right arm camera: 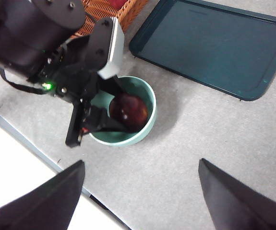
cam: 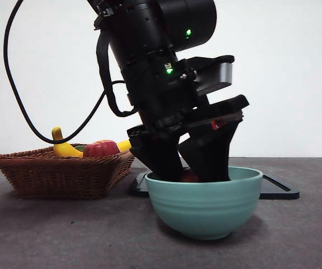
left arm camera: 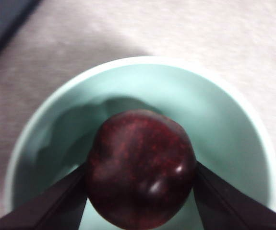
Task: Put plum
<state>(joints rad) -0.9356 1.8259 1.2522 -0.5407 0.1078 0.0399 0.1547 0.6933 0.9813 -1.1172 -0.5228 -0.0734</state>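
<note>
Nearby, a wicker basket [cam: 60, 171] and dark tray [right arm camera: 214, 45] flank the bowl [cam: 205, 204].

The place looks like a robotics lab or test bench rather than a home. A plain grey tabletop [cam: 49, 235] runs to a bare white wall [cam: 295, 67]. A black robot arm [cam: 155, 61] with green status lights and a loose cable [cam: 15, 84] stands over staged props: a wicker basket [cam: 60, 171] of fruit at the left, a teal bowl [cam: 205, 204] near, a dark tray [right arm camera: 214, 45] behind.
</note>
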